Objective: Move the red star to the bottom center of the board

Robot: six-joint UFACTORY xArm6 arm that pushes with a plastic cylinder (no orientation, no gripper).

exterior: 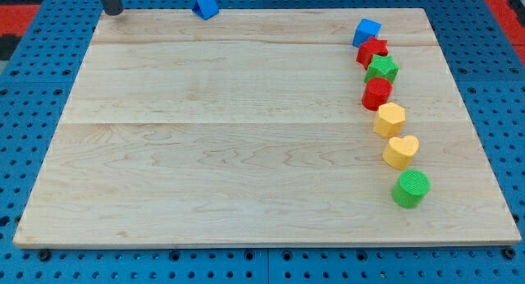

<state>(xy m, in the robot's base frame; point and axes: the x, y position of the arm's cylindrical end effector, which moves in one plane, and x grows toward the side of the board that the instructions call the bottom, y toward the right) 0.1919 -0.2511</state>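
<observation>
Wooden worktop (246, 144), pale planks, on a blue pegboard (25, 112). A column of blocks down the view's right, top to bottom: blue cube (367, 30), red star (372, 51) touching the green star (381, 69), red cylinder (377, 93), yellow hexagon (390, 119), yellow heart (401, 151), green cylinder (410, 189); a blue block (206, 4) sits at the top edge. My tip (112, 11) rests at the top-left corner, well apart from all blocks; no pincer fitted, so its state cannot be told.
</observation>
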